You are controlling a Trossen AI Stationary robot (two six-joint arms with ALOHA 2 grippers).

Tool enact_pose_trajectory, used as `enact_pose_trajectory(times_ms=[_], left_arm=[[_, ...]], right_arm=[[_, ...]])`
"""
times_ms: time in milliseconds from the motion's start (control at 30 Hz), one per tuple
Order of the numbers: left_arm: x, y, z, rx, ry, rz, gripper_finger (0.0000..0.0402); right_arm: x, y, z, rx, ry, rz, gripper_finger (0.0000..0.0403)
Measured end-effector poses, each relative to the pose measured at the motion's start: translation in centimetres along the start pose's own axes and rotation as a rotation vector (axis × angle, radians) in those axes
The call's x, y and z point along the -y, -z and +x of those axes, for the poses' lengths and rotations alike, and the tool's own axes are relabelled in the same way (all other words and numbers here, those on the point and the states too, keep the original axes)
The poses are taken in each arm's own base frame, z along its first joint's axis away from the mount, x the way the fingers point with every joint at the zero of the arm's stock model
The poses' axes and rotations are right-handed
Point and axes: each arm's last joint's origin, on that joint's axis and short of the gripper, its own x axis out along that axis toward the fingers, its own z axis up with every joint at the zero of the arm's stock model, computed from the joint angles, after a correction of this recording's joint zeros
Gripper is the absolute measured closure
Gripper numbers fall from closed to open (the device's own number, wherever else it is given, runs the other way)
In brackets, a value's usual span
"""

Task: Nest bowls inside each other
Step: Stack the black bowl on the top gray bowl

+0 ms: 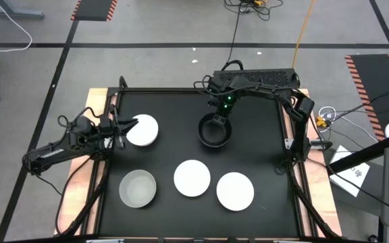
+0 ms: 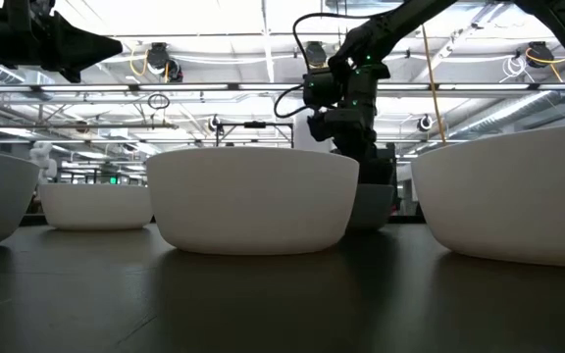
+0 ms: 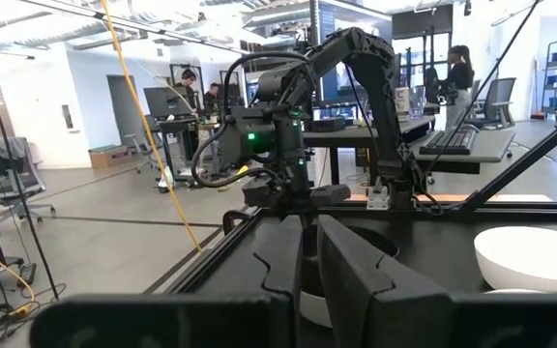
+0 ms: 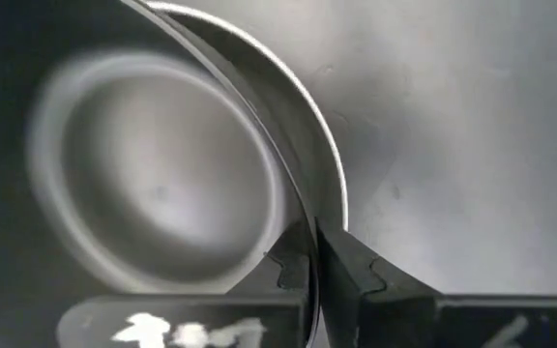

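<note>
I see bowls in five spots, two of them stacked; right gripper (image 1: 216,120), fingers pinched on the black bowl (image 1: 215,132) at twelve o'clock; left gripper (image 1: 130,125) nearly shut, empty.

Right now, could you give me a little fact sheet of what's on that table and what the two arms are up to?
Bowls in view: five separate spots on the black table
Black bowl: back centre, with another bowl showing beneath it in the right wrist view
White bowls: one at back left, two at the front
Grey bowl: front left
Right gripper: shut on the black bowl's rim
Left gripper: nearly closed at the edge of the back-left white bowl; a grip cannot be confirmed
</note>
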Motion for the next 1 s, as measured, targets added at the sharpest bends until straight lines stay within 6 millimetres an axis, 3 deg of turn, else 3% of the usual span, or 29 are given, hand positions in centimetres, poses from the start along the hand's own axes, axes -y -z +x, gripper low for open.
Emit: enact_pose_trajectory(times_ms=[267,1000], left_arm=[[0.00,0.00,0.00,0.000,0.000,-0.002,0.0360],[0.00,0.02,0.00,-0.002,0.000,0.000,0.0360]], right_arm=[[-0.49,0.19,0.03,-0.019,-0.083,0.012,0.0403],[-0.37,0.38,0.56,-0.064,-0.002,0.035,0.0403]])
